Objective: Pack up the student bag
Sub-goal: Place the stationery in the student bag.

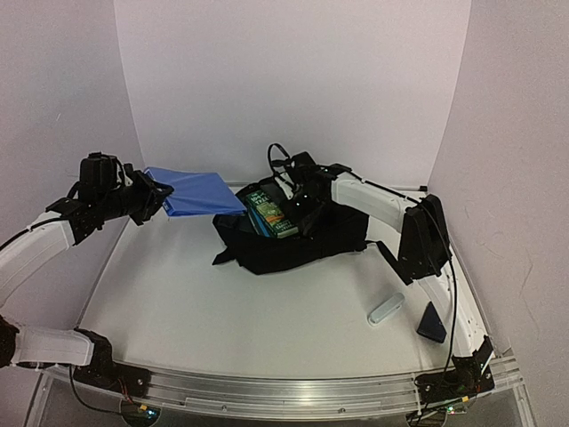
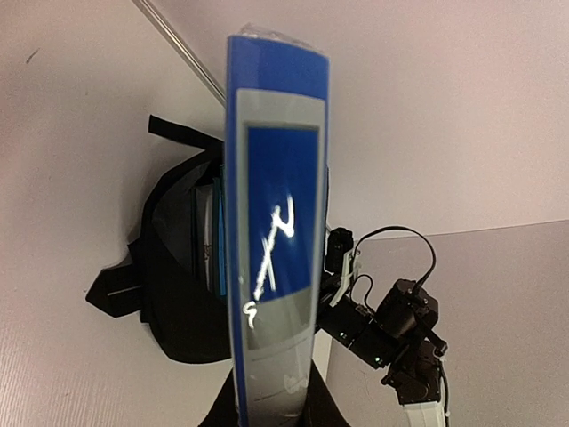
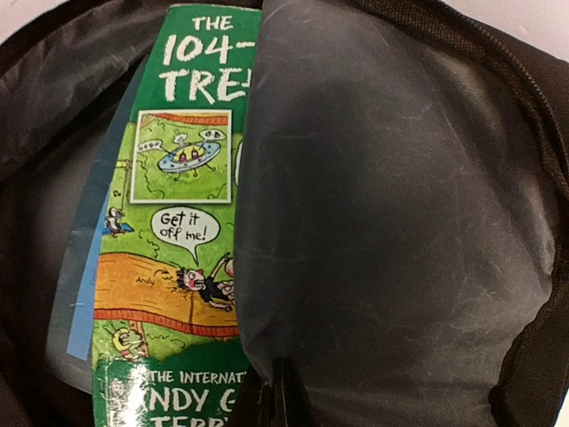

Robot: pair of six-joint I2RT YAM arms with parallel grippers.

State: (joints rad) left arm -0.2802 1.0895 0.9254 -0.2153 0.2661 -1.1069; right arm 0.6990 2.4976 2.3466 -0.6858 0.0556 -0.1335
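**Right claw shut inside the backpack, left claw holding a folder aloft**

The large soft black fabric backpack (image 1: 333, 238) lies on the white table (image 1: 222, 311) towards the back, a little right of centre, with its mouth open to the left. A green illustrated paperback book (image 3: 173, 222) lies flat inside it, partly covered by a grey inner lining (image 3: 391, 222).

The right gripper (image 3: 276, 400) is down in the opening, fingertips pressed together. The lining gathers to a point right at them, but whether any fabric is caught cannot be told.

The left gripper (image 1: 162, 197) is off to the left, above the table, clamped on one end of a flat blue plastic folder with a grey panel (image 2: 276, 240). The folder reaches out towards the backpack's open mouth.

Near the right arm's base lie two loose things, well apart from the backpack: a small white oblong object (image 1: 385, 310) and, just beside it, a small dark-blue pouch (image 1: 432, 322).
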